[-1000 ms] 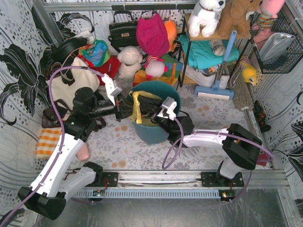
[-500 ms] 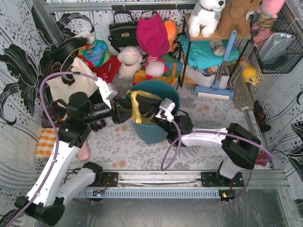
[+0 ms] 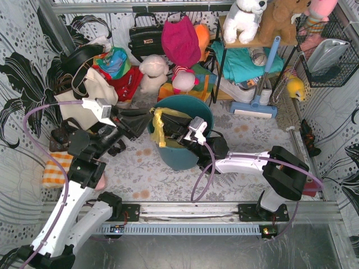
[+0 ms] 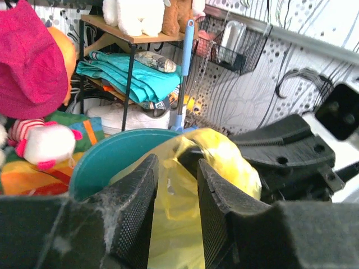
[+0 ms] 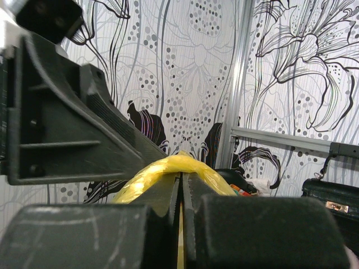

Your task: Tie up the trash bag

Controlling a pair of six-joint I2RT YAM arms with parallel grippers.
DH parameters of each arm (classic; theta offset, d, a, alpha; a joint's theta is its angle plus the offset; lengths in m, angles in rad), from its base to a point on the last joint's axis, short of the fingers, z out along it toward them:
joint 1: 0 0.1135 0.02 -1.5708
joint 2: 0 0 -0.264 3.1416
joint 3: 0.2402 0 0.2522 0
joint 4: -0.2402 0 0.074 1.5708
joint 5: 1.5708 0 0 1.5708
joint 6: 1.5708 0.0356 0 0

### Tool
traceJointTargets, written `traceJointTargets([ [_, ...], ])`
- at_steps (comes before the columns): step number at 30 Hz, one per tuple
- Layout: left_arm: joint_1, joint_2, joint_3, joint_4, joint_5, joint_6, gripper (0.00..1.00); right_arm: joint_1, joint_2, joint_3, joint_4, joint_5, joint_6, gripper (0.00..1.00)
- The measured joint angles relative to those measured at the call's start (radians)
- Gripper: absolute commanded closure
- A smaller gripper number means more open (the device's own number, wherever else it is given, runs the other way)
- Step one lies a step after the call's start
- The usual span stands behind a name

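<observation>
The trash bag point(image 3: 160, 126) is thin yellow plastic inside the teal bin point(image 3: 185, 157), with a twisted strip rising over the bin's left rim. My right gripper point(image 3: 170, 130) reaches over the bin and is shut on that strip. In the right wrist view the yellow plastic point(image 5: 162, 168) drapes over the closed fingertips of the right gripper point(image 5: 180, 175). My left gripper point(image 3: 143, 122) hovers just left of the bin, open and holding nothing. Between the spread fingers of the left gripper point(image 4: 176, 165) I see the bag point(image 4: 224, 162) beyond them, and the bin point(image 4: 106, 162).
A cream tote bag point(image 3: 84, 98) lies at the left behind my left arm. Plush toys point(image 3: 152, 73) and a black handbag point(image 3: 146, 36) stand behind the bin. A shelf point(image 3: 247, 56) and a blue brush point(image 3: 259, 98) are at the back right. An orange checked cloth point(image 3: 56, 168) lies at the left.
My left gripper opened, let go of the yellow strip and drew back to the left, away from the bin. The right gripper kept its hold and stayed in place.
</observation>
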Motion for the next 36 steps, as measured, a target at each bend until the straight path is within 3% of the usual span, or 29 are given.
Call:
traceJointTargets([
  [12, 0.000, 0.070, -0.018, 0.198, -0.054, -0.366, 0.46, 0.000, 0.000, 0.000, -0.002, -0.002, 0.000, 1.00],
  [24, 0.000, 0.055, 0.019, 0.061, -0.163, -0.498, 0.46, 0.000, 0.000, 0.000, -0.002, -0.004, 0.000, 1.00],
  [36, 0.000, 0.067, 0.024, 0.018, -0.141, -0.579, 0.45, 0.000, 0.000, 0.000, -0.002, -0.007, 0.004, 1.00],
])
